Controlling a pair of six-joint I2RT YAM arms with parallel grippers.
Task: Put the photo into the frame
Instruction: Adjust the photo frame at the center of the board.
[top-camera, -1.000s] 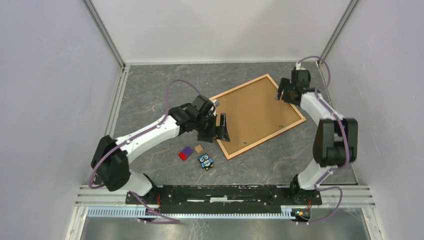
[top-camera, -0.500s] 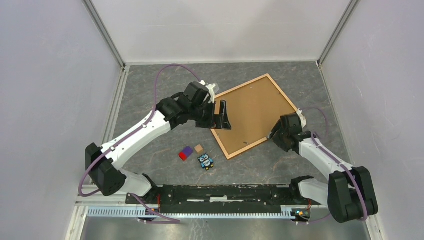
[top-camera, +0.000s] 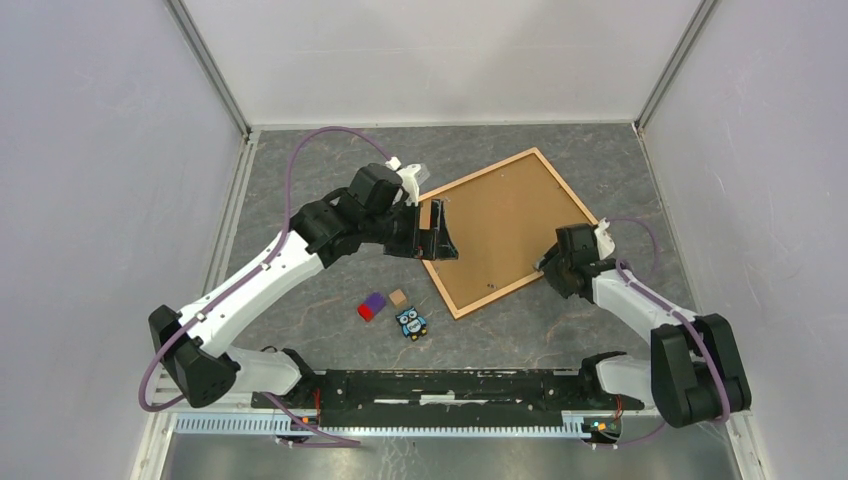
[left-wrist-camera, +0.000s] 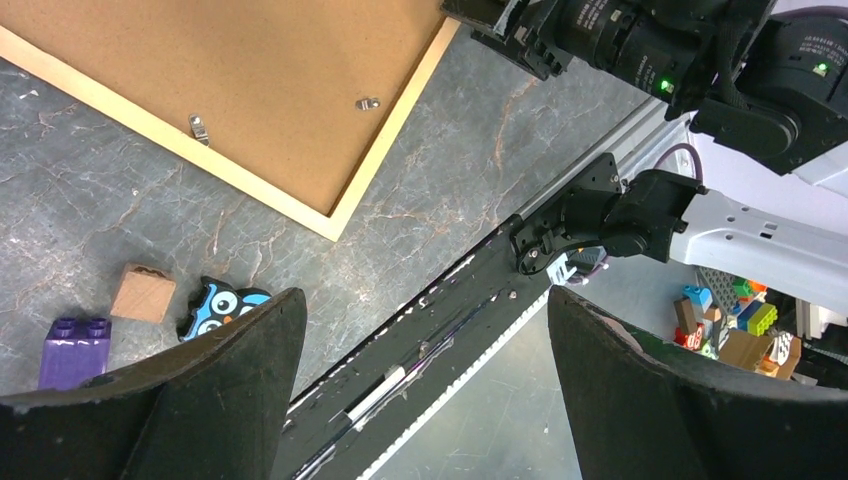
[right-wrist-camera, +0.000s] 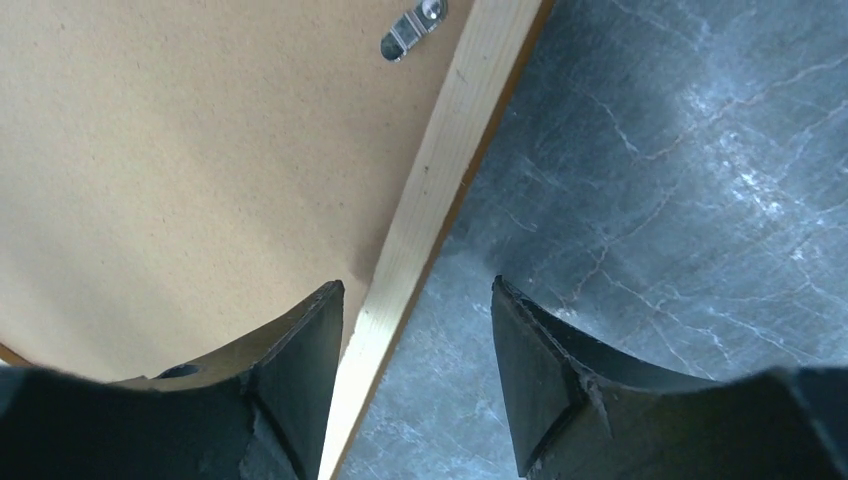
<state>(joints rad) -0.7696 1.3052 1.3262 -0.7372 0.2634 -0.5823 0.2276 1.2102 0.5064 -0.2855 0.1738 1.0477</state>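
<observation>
The frame (top-camera: 500, 294) of light-orange wood lies face down, with a brown backing board (top-camera: 505, 225) and small metal clips inside it. The photo is not in view. My left gripper (top-camera: 440, 238) is open and empty, raised over the frame's left edge; its wrist view shows the frame's corner (left-wrist-camera: 390, 135) and my open left gripper (left-wrist-camera: 425, 370). My right gripper (top-camera: 548, 268) is open, low at the frame's near right edge. In its wrist view the moulding (right-wrist-camera: 450, 170) runs between the fingers of my right gripper (right-wrist-camera: 415, 340), next to the left one.
A blue owl figure (top-camera: 411, 323), a purple and red brick (top-camera: 372, 306) and a small tan cube (top-camera: 398, 297) lie on the grey mat, near left of the frame. White walls close in the back and sides. The arms' base rail (top-camera: 450, 385) runs along the near edge.
My right arm swung from the frame's far right corner down to its near right edge. My left gripper rose almost straight up. The frame stayed put.
</observation>
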